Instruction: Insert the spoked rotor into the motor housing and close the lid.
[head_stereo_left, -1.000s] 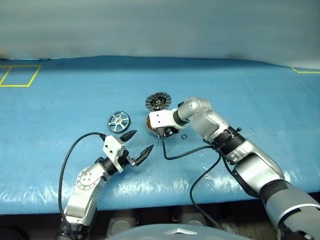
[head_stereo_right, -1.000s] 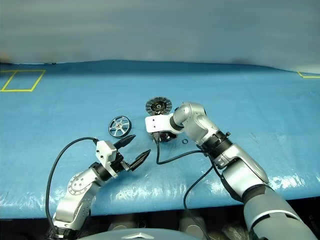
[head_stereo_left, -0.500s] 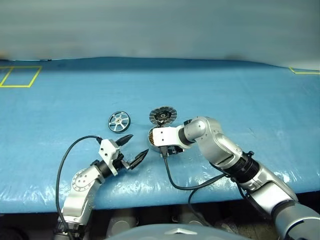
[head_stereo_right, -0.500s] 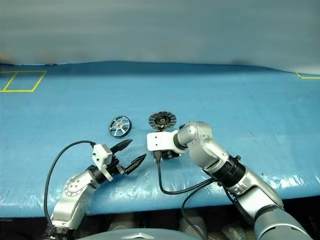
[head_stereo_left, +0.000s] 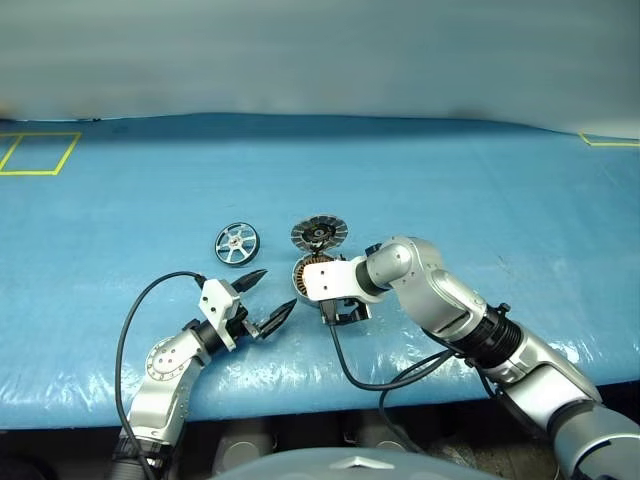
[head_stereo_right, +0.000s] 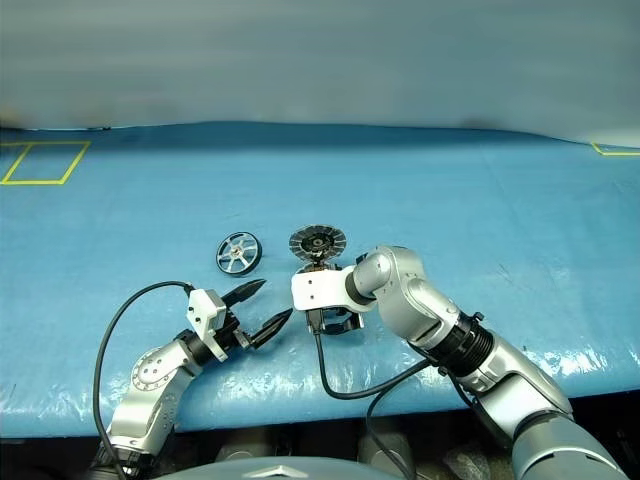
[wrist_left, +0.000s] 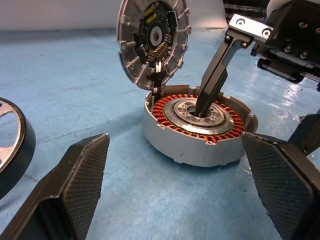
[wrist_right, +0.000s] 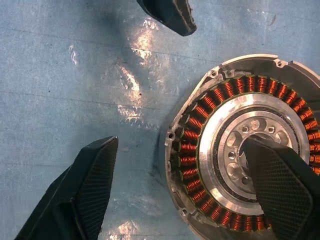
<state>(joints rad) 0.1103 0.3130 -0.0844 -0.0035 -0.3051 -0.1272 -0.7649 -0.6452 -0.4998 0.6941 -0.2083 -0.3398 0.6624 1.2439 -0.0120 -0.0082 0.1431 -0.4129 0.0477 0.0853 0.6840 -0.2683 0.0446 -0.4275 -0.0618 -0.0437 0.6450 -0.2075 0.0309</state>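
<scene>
Housing open, rotor waiting on the mat

The right gripper (head_stereo_left: 340, 312) straddles the motor housing (wrist_left: 197, 125), jaws wide, one finger (wrist_left: 212, 82) down in the metal centre, holding nothing. It should lift clear first. The left gripper (head_stereo_left: 268, 298) hangs wide and empty near the spoked rotor (head_stereo_left: 237, 243), which lies beside the housing. The lid (wrist_left: 153, 37) stands propped upright; a loose cable (head_stereo_left: 385, 375) trails close by.

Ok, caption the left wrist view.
Motor housing open, lid raised, right claw finger at its metal centre.

Blue table cover (head_stereo_left: 480, 180); grey wall (head_stereo_left: 320, 50)
</scene>
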